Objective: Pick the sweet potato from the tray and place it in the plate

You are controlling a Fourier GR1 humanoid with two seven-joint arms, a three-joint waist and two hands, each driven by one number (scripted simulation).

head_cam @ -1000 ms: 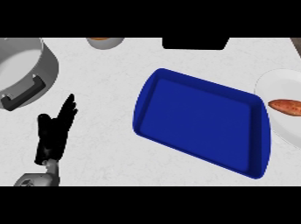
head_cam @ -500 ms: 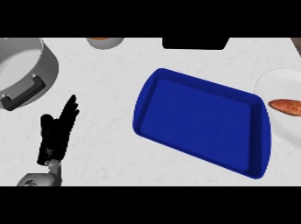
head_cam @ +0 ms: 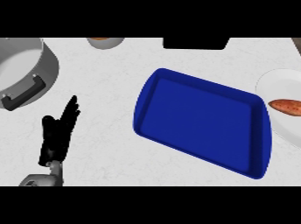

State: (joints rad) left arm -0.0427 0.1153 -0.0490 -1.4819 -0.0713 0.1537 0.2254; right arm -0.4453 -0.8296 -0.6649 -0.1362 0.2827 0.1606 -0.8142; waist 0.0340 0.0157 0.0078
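The task looks finished: the sweet potato lies on the white plate at the right edge, just beside the blue tray, which holds nothing. No further move seems needed. The left hand rests at lower left, fingers straight and released, holding nothing. The right hand is out of view. A grey pot sits at upper left, its contents not visible.

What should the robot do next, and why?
Probably nothing more than keep its hands back. The sweet potato already lies on the white plate, and nothing shows in the blue tray. The left robot hand rests open on the counter, apart from both. The right hand is out of view.
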